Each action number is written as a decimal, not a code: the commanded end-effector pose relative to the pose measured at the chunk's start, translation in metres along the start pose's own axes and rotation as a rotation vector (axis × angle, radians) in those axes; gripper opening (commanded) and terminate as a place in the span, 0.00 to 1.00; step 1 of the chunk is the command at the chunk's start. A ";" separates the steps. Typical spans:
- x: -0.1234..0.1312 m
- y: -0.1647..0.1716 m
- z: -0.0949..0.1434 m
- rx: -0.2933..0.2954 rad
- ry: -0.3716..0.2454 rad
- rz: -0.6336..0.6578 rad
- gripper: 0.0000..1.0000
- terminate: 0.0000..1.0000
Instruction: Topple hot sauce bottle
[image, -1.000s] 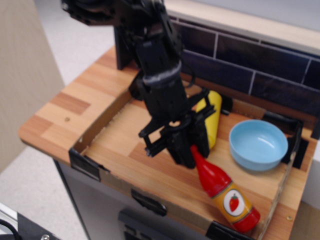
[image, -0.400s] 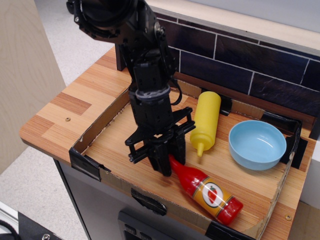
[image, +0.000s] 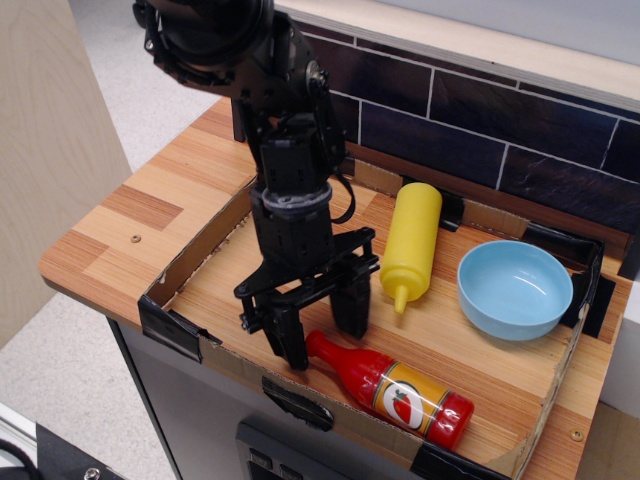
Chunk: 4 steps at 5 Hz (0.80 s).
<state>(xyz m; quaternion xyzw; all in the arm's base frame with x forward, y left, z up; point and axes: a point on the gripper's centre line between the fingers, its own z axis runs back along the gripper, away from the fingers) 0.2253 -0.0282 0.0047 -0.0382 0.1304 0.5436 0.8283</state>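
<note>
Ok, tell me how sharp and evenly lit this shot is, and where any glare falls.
In the observation.image view, focus is fairly crisp; light is soft and even. Small white glints sit on the glossy red plastic hot sauce bottle lying on its side and the pale blue bowl. The black gripper, open, casts only faint shadow.

We see the hot sauce bottle (image: 392, 389) lying on its side in the shallow tray (image: 190, 262) on the wooden counter (image: 140, 210), cap toward the gripper (image: 322, 331). The black fingers (image: 352, 303) are spread apart just above the cap. Behind them a yellow squeeze bottle (image: 410, 245) lies nozzle-forward, beside a blue bowl (image: 515, 289).
</note>
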 end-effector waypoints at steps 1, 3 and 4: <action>-0.013 -0.007 0.049 -0.098 -0.173 -0.082 1.00 0.00; -0.019 -0.008 0.065 -0.114 -0.189 -0.144 1.00 0.00; -0.019 -0.008 0.065 -0.114 -0.189 -0.144 1.00 1.00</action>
